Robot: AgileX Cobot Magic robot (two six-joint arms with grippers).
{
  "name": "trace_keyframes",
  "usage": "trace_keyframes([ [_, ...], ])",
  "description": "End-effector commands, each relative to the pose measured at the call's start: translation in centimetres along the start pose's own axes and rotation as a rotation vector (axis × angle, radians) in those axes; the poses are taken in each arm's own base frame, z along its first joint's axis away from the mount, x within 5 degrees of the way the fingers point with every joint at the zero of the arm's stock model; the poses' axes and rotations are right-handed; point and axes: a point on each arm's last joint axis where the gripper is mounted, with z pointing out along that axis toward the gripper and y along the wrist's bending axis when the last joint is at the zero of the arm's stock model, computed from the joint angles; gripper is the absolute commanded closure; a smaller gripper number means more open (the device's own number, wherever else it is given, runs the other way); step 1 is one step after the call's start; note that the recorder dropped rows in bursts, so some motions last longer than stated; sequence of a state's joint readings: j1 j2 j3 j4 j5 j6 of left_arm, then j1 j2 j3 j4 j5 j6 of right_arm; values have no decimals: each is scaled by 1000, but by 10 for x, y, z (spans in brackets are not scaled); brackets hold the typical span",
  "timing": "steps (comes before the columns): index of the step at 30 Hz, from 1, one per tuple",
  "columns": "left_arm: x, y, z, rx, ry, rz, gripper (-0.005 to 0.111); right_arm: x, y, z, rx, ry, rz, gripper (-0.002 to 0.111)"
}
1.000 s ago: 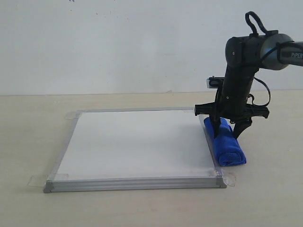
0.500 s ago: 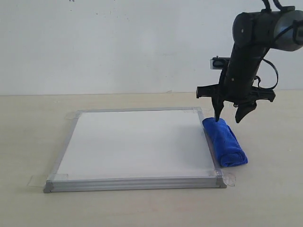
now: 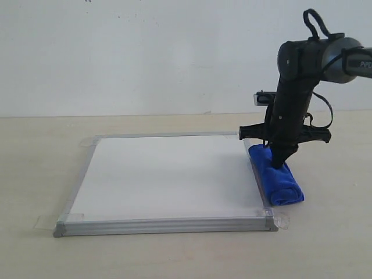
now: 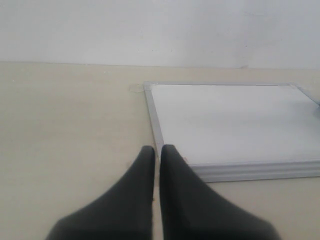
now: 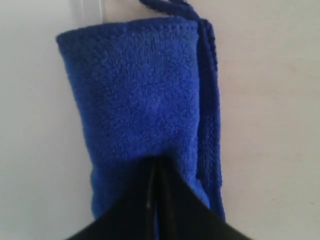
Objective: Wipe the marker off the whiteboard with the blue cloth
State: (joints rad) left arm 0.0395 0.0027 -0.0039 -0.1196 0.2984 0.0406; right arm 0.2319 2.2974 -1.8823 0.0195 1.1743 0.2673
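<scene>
Blue cloth (image 3: 283, 187) lies lengthwise along the whiteboard (image 3: 163, 174) side frame; right gripper (image 3: 279, 165) closed, resting on it; left gripper (image 4: 156, 151) closed.

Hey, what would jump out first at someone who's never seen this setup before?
The bright blue cloth comes first. It is a rolled bundle lying along the right edge of the whiteboard in the exterior view. The black right gripper is planted on it, fingers together. After that comes the whiteboard itself, large and silver-framed at the centre, its white face looking blank.
</scene>
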Motion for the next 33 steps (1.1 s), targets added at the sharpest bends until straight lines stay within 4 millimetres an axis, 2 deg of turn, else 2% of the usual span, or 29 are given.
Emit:
trace_keyframes([
  [1, 1, 0, 0, -2, 3, 9, 103, 0, -1, 13, 10, 28, -31, 108],
  [4, 1, 0, 0, -2, 3, 9, 103, -1, -1, 6, 5, 12, -61, 108],
  [7, 1, 0, 0, -2, 3, 9, 103, 1, -1, -15, -2, -25, -89, 108],
  [16, 1, 0, 0, -2, 3, 9, 103, 16, -6, -105, 0, -186, -159, 108],
  [18, 1, 0, 0, -2, 3, 9, 103, 25, -9, -122, -3, -210, -163, 108],
  [21, 1, 0, 0, -2, 3, 9, 103, 53, -16, -138, -1, -200, -163, 108],
  [25, 1, 0, 0, -2, 3, 9, 103, 93, -27, -145, -18, -286, -166, 108],
  [28, 1, 0, 0, -2, 3, 9, 103, 134, -40, -148, -26, -390, -175, 108],
  [33, 1, 0, 0, -2, 3, 9, 103, 205, -60, -135, -47, -503, -184, 108],
])
